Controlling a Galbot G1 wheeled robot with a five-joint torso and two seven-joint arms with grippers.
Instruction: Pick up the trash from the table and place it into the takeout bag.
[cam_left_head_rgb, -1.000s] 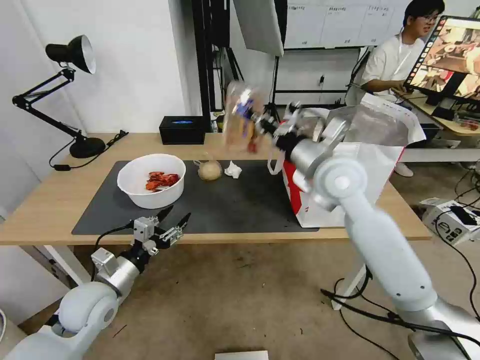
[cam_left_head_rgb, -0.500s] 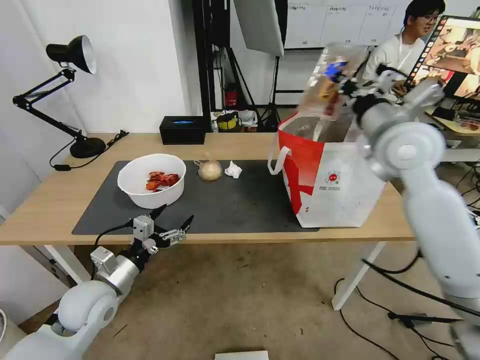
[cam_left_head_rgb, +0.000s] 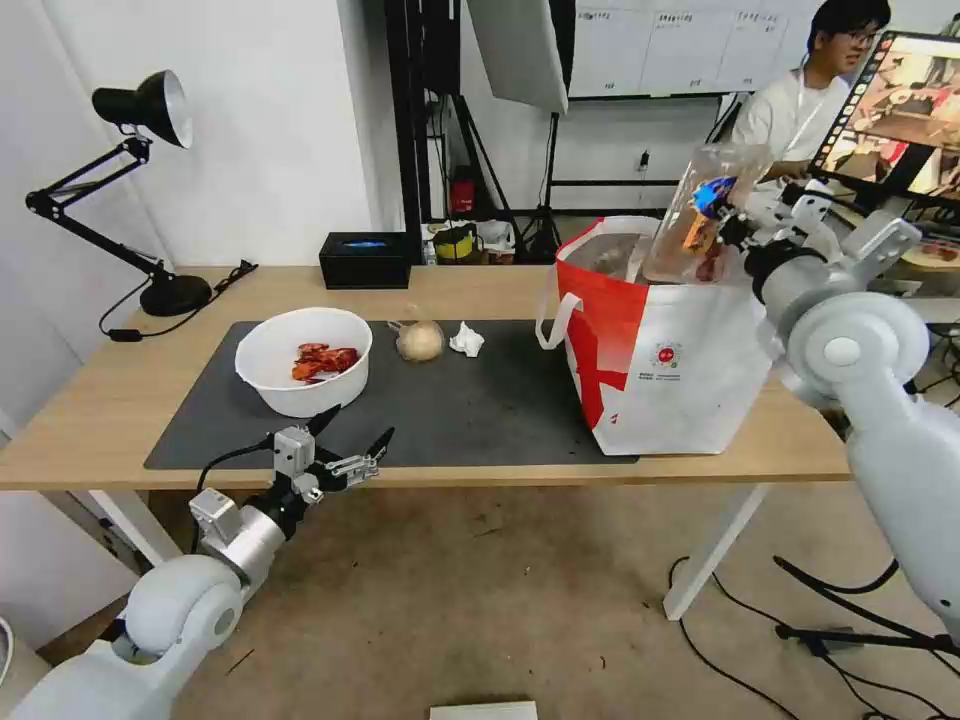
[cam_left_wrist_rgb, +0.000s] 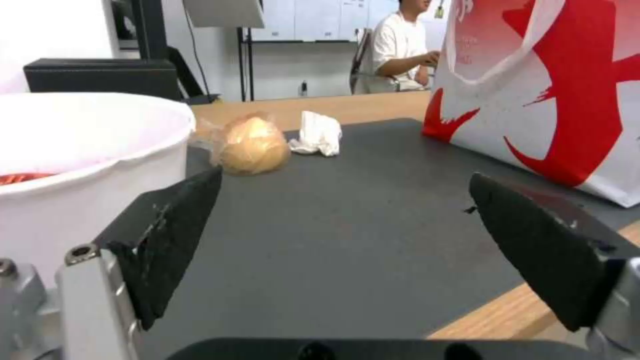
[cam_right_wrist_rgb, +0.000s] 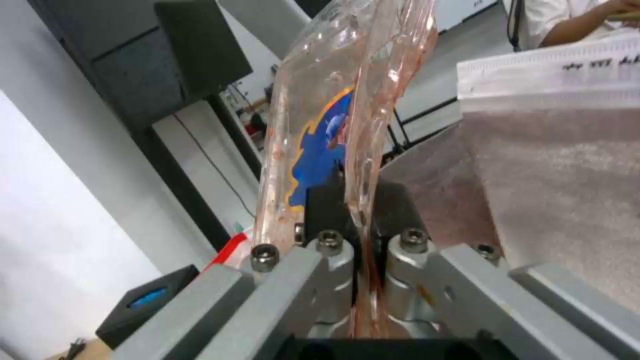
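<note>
The right gripper (cam_left_head_rgb: 728, 222), pinched on the clear plastic wrapper (cam_left_head_rgb: 700, 215), holds it above the takeout bag (cam_left_head_rgb: 660, 340) at the table's (cam_left_head_rgb: 100, 420) three o'clock end, so lowering and releasing seems next, while the left gripper (cam_left_head_rgb: 350, 450) waits spread at seven o'clock.

White takeout bag (cam_left_head_rgb: 670, 370) with red panel — white bowl (cam_left_head_rgb: 300, 360), red scraps.

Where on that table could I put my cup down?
Bare mat lies between the bowl and the bag, in front of the lump and tissue. Bare wood runs left of the mat, by the lamp.
</note>
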